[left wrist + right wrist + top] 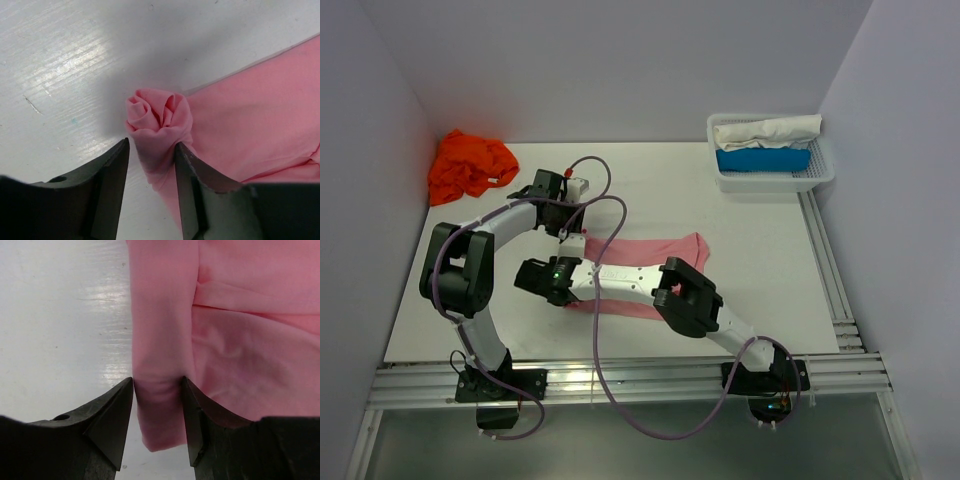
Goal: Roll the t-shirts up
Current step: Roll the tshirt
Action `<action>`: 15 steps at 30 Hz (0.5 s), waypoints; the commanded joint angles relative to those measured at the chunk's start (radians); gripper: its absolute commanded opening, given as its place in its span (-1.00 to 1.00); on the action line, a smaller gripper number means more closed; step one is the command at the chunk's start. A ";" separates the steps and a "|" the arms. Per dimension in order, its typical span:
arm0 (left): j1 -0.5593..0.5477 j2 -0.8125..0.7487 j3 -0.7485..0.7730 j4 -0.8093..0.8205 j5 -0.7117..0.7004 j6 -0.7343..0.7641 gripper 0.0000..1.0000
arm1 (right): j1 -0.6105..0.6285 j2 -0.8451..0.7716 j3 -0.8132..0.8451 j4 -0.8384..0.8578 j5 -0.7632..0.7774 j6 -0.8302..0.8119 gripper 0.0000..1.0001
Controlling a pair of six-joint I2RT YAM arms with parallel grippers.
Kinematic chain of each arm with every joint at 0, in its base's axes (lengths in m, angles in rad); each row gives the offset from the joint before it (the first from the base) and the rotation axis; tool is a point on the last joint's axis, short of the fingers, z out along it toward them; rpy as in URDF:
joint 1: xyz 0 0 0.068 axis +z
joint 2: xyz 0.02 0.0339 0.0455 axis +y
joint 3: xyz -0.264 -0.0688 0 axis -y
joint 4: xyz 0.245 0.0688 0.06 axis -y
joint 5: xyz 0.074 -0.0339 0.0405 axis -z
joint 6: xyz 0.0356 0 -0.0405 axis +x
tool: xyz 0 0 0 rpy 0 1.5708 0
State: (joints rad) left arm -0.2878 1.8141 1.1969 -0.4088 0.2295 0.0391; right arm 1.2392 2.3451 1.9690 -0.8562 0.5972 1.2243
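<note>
Walls of pale, plain panel are closing in a white matt table (750, 270) on three sides in the top view. Silver metal rails (620, 385) are running along its near and right edges. A bright orange crumpled cloth t-shirt (470, 166) is lying in the far left corner. A white plastic mesh basket (770, 185) holding white and blue folded cloths is sitting at the far right. A light pink cloth t-shirt (655, 250) is lying across the middle, and the left claw (570, 235) and right claw (532, 282) are both meeting its left end.

In the left wrist view, the table is showing faint brushed streaks and a bright patch of glare. The left claw is standing apart around the pink shirt's rolled end, one finger touching the cloth and the other just beside it.

In the right wrist view, glare is again shining on the white surface, and the right claw is standing part open around the pink shirt's folded edge.
</note>
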 commanded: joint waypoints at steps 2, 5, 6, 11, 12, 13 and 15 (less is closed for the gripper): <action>-0.005 -0.050 0.026 0.005 -0.004 0.001 0.03 | 0.000 0.037 0.047 -0.046 -0.017 -0.009 0.04; -0.004 -0.052 0.044 -0.005 0.007 0.001 0.16 | 0.000 0.056 0.064 -0.063 -0.036 -0.011 0.04; -0.004 -0.053 0.050 -0.010 0.011 0.001 0.20 | -0.001 0.059 0.065 -0.067 -0.040 -0.008 0.05; 0.004 -0.053 0.110 -0.044 0.025 0.005 0.33 | -0.009 0.027 -0.002 -0.006 -0.089 -0.002 -0.13; 0.013 -0.052 0.122 -0.053 0.033 0.007 0.34 | -0.015 -0.005 -0.065 0.029 -0.108 -0.005 -0.45; 0.019 -0.044 0.145 -0.064 0.056 0.007 0.34 | -0.020 -0.027 -0.103 0.119 -0.138 -0.011 -0.55; 0.044 -0.044 0.164 -0.088 0.070 0.013 0.34 | -0.032 -0.099 -0.239 0.230 -0.183 -0.019 -0.63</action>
State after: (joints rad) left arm -0.2741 1.8141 1.2991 -0.4637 0.2527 0.0406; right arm 1.2247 2.3150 1.8774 -0.7708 0.5274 1.2072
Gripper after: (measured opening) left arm 0.669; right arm 0.222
